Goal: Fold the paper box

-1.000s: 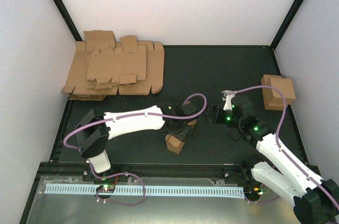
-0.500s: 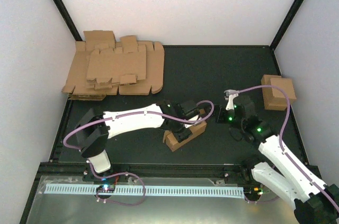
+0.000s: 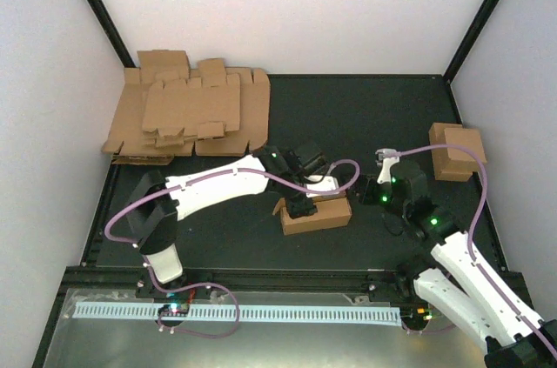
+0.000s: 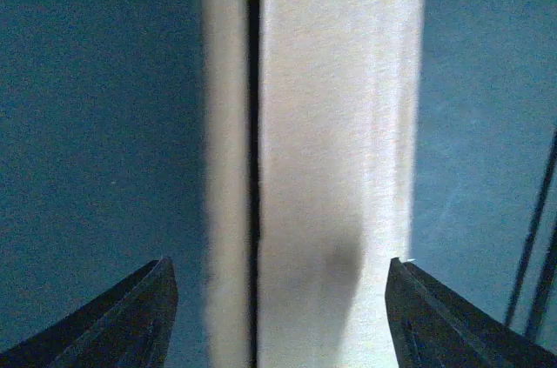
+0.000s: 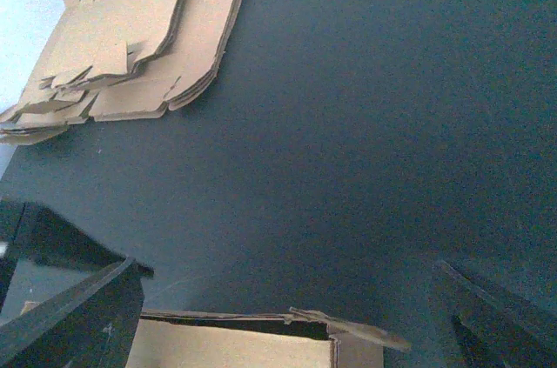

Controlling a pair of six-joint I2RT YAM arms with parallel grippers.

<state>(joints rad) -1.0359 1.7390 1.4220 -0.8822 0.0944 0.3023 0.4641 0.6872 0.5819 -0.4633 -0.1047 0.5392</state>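
The left end effector (image 3: 302,201), fingers spread, straddles the small brown cardboard box (image 3: 318,214) at lower centre on the black bench (image 3: 365,116). The right end effector (image 3: 369,190), just right of it, gapes empty. A pile of flat brown cardboard blanks (image 3: 187,116) lies upper left.

The paper box (image 3: 318,214) is plain brown cardboard, matt and uncoated (a fine, papery grain shows in the left wrist view). The pile of flat blanks (image 3: 187,116) is the same dull brown board with raw cut edges. The table (image 3: 374,116) is matt black and finely textured. The left arm's shell (image 3: 218,184) looks like smooth, slightly glossy white plastic.
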